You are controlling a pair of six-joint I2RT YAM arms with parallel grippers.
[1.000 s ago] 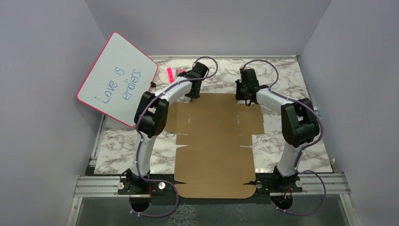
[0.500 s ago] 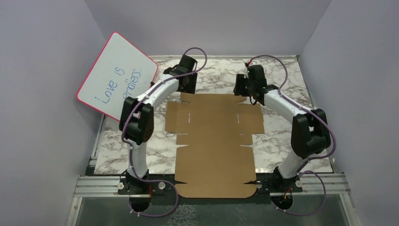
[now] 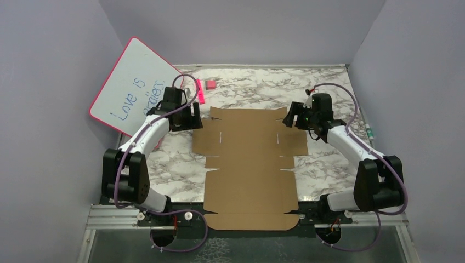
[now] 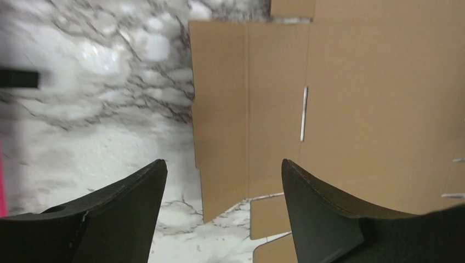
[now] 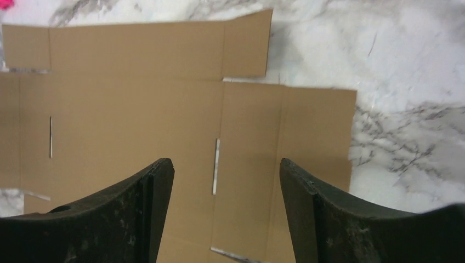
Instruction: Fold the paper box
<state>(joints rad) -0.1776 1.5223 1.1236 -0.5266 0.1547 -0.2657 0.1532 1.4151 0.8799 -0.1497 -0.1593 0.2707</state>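
the paper box [image 3: 249,164] is seen spread out flat and unfolded on the marble table [image 3: 257,87], every flap lying down, and all places are given from it. its near, rounded flap is carried past the table edge onto the metal rail [image 3: 109,216]. the left gripper [image 3: 187,116] is held just off the box's far left corner, beside the left side flap and apart from the cardboard; in the left wrist view its jaws are spread wide with nothing gripped, and the outer edge of that flap is framed between them, with one narrow slot [image 4: 303,114] seen further in over the box. the right gripper [image 3: 292,118] is held at the box's far right corner, over the edge of the right side flap; in the right wrist view its jaws are likewise spread wide and empty, and the flap's fold line and a second slot [image 5: 216,166] are framed between them. whether either gripper touches the cardboard cannot be told. a pink-framed whiteboard [image 3: 137,93] is propped up well to the left of the box, and a small pink block [image 3: 210,84] is seen beyond the box's far left corner.
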